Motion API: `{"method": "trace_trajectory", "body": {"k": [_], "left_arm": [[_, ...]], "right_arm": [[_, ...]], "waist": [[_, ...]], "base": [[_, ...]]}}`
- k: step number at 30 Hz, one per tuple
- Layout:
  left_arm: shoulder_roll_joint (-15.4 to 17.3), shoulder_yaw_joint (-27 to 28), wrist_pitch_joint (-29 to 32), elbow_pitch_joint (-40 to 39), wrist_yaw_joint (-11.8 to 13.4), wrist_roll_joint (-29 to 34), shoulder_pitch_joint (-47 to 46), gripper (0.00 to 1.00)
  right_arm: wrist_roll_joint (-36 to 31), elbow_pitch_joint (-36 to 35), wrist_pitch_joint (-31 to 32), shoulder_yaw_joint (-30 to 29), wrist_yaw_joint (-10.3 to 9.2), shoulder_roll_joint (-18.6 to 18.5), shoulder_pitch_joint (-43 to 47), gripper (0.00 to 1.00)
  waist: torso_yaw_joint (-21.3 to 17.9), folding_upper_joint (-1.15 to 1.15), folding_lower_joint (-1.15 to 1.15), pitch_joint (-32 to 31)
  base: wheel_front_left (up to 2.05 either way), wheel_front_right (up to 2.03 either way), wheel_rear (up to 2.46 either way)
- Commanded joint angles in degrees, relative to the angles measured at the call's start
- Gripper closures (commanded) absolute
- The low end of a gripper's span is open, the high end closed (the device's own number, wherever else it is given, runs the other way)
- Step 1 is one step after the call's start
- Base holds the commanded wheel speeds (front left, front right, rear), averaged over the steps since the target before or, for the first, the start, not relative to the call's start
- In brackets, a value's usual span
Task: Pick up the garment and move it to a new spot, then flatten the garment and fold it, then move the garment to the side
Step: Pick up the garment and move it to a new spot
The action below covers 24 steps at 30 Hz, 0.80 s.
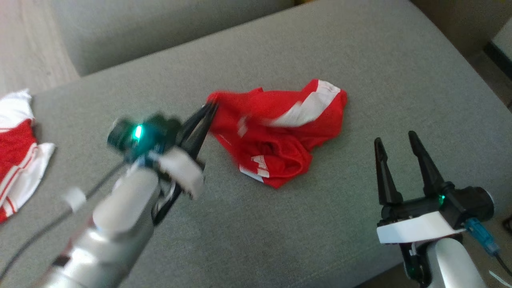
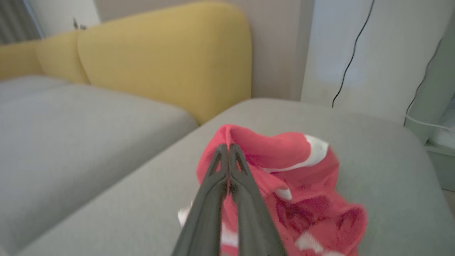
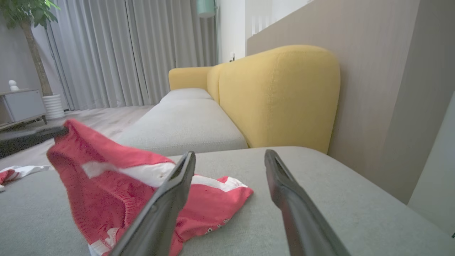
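Laundry duty on a grey couch cushion [image 1: 320, 224]: the robot's left gripper [image 1: 211, 107], its two dark fingers pressed together with no gap between them, has a pinch of the red-and-white garment [image 1: 280, 132] at the cloth's left corner. From the right wrist's low angle, that corner is seen raised off the cushion while the rest trails down in a crumpled heap near the middle of the seat. Taking a corner rather than the bulk looks deliberate to my eye: lifted by one edge, thin jersey cloth hangs open instead of bunching, which should ease the flattening and folding to come. The right gripper [image 1: 394, 138] waits at the near right, well apart from the garment, jaws spread wide and holding nothing, probably ready to take a second corner once the cloth reaches its new spot. A second red-and-white piece of clothing [image 1: 16, 148] lies at the cushion's left edge, well apart from the work. A yellow backrest [image 3: 277, 96] rises beyond the seat. The carry looks barely begun and folding has not started; a single pinch on slippery fabric could let go under a quick swing.
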Motion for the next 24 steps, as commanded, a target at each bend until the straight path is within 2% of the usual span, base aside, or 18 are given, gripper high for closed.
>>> {"method": "trace_trajectory", "body": {"k": [1, 3, 6, 10, 11, 12, 15, 19, 24], "left_arm": [[0.59, 2.03, -2.51, 1.63, 1.16, -0.03, -0.80, 0.00], [-0.79, 2.48, -4.52, 4.74, 2.75, -0.07, 1.68, 0.00], [-3.10, 5.26, -5.86, 6.12, 6.92, -0.28, 5.59, 0.00], [-5.46, 13.16, -5.97, -3.32, 13.46, 2.90, 13.09, 0.00], [-6.04, 15.26, -5.98, -5.97, 14.57, 3.80, 15.87, 0.00], [-6.04, 15.26, -5.98, -5.97, 14.57, 3.80, 15.87, 0.00], [-7.85, 21.22, -5.99, -13.56, 17.61, 6.97, 24.57, 0.00], [-10.44, 28.37, -5.99, -22.11, 18.93, 9.79, 35.47, 0.00], [-11.98, 34.53, -6.00, -31.51, 17.14, 14.35, 43.55, 0.00]], "right_arm": [[0.68, -1.45, 0.04, 1.97, 0.43, 0.14, -2.36, 0.00], [1.26, -0.63, 0.04, 2.47, 0.43, 0.14, -2.23, 0.00], [1.79, 0.64, 0.04, 2.63, 0.43, 0.14, -1.63, 0.00], [1.25, 2.23, 0.04, 1.96, 0.43, 0.14, -0.18, 0.00], [1.01, 2.67, 0.04, 1.89, 0.43, 0.14, 0.23, 0.00], [1.01, 2.67, 0.04, 1.89, 0.43, 0.14, 0.23, 0.00], [0.69, 3.74, 0.04, 1.55, 0.43, 0.14, 1.53, 0.00], [0.18, 4.63, 0.04, 0.72, 0.43, 0.15, 3.81, 0.00], [0.11, 4.47, 0.04, 0.17, 0.43, 0.15, 6.33, 0.00]], "waist": [[-0.78, 0.00, 0.00, 2.31], [-0.03, 0.00, 0.00, 2.70], [2.74, 0.00, 0.00, 2.30], [8.34, 0.00, 0.00, 0.02], [9.73, 0.00, 0.00, -0.80], [9.73, 0.00, 0.00, -0.80], [13.25, 0.00, 0.00, -3.44], [17.45, 0.00, 0.00, -6.52], [20.62, 0.00, 0.00, -8.92]], "base": [[0.00, 0.00, 0.00], [0.00, 0.00, 0.00], [0.00, 0.00, 0.00], [0.00, 0.00, 0.00], [0.00, 0.00, 0.00], [0.00, 0.00, 0.00], [0.00, 0.00, 0.00], [0.00, 0.00, 0.00], [0.00, 0.00, 0.00]]}}
